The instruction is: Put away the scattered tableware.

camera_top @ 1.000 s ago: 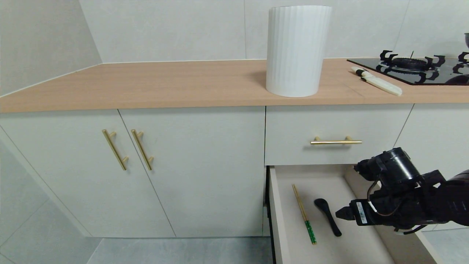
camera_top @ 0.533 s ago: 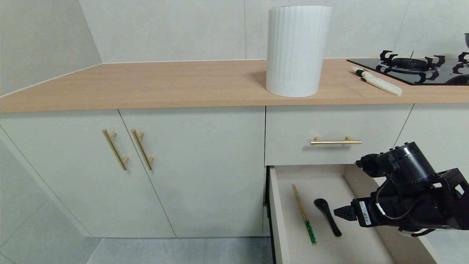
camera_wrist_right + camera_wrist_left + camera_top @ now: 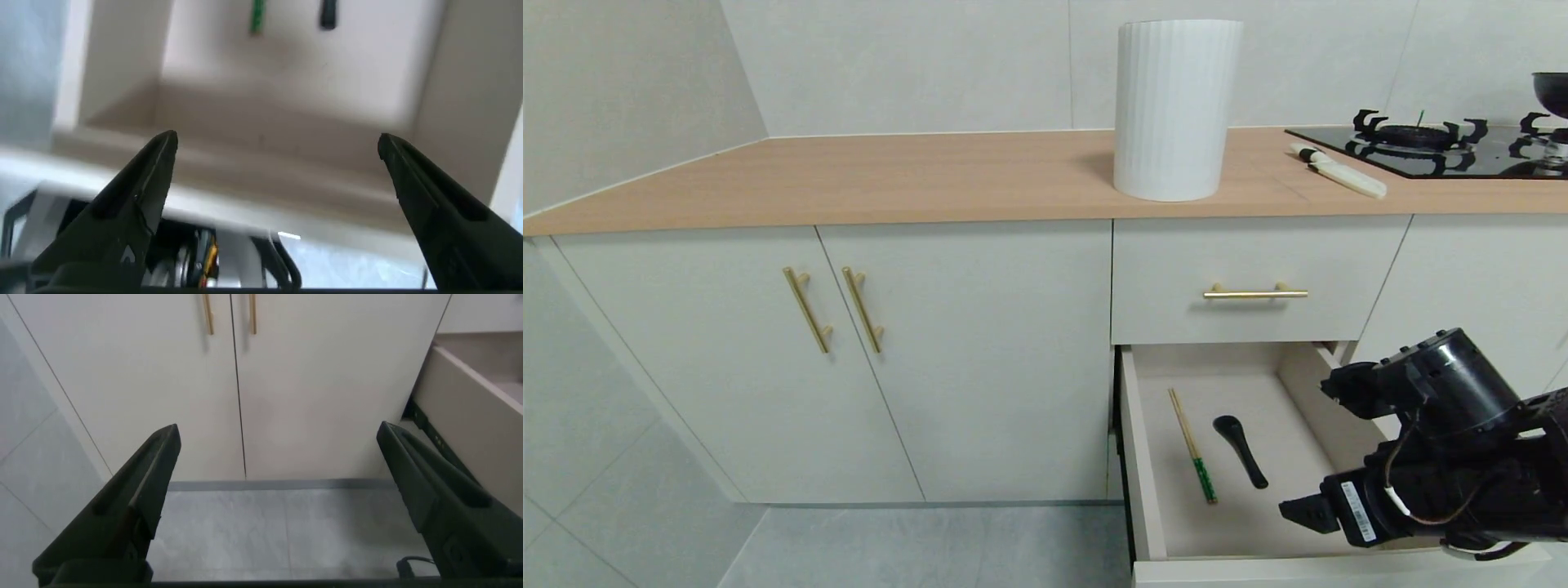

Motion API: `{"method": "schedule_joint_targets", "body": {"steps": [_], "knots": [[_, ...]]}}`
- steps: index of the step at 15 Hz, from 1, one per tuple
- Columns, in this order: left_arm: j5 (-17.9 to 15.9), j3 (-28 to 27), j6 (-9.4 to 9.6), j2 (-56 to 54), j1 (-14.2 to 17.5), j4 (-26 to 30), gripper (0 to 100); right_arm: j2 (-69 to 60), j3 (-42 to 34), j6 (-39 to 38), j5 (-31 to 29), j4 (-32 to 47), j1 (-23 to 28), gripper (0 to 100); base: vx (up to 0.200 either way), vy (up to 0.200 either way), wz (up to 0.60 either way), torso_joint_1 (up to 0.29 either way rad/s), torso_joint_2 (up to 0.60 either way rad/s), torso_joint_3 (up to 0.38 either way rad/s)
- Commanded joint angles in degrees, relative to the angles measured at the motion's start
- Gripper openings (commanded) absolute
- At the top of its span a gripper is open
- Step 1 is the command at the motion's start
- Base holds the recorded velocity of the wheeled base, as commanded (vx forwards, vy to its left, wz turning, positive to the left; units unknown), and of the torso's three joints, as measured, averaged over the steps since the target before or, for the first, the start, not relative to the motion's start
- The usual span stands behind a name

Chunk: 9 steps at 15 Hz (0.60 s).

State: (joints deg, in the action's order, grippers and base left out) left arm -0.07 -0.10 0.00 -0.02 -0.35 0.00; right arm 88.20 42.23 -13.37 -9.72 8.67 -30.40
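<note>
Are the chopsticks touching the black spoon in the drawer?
Apart. The head view shows a strip of bare floor of the drawer between the chopsticks and the black spoon.

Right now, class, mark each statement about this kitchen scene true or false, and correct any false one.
1. A knife lies on the countertop near the stove. True.
2. The chopsticks lie on the countertop. False: they lie in the open drawer, beside the black spoon.
3. The black spoon lies inside the drawer. True.
4. The right gripper is shut on the spoon. False: it is open and empty, near the drawer's front.
</note>
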Motion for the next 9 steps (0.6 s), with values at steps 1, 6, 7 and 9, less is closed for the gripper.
{"method": "schedule_joint_targets", "body": {"steps": [1, 6, 7, 9], "knots": [[-0.01, 0.01, 0.0, 0.02, 0.0, 0.0, 100, -2.86, -0.04, 0.72, 0.05, 2.41, -2.47, 100, 0.0, 0.0, 0.0, 0.0, 0.0, 0.0], [-0.01, 0.01, 0.0, 0.02, 0.0, 0.0, 100, -3.56, -3.2, 6.08, 0.14, 11.28, -8.27, 100, 0.0, 0.0, 0.0, 0.0, 0.0, 0.0], [-0.01, 0.01, 0.0, 0.02, 0.0, 0.0, 100, -3.3, -3.38, 6.34, 0.14, 11.37, -8.71, 100, 0.0, 0.0, 0.0, 0.0, 0.0, 0.0], [-0.01, 0.01, 0.0, 0.02, 0.0, 0.0, 100, -2.15, -4.79, 6.52, -0.04, 11.55, -10.73, 100, 0.0, 0.0, 0.0, 0.0, 0.0, 0.0]]}}
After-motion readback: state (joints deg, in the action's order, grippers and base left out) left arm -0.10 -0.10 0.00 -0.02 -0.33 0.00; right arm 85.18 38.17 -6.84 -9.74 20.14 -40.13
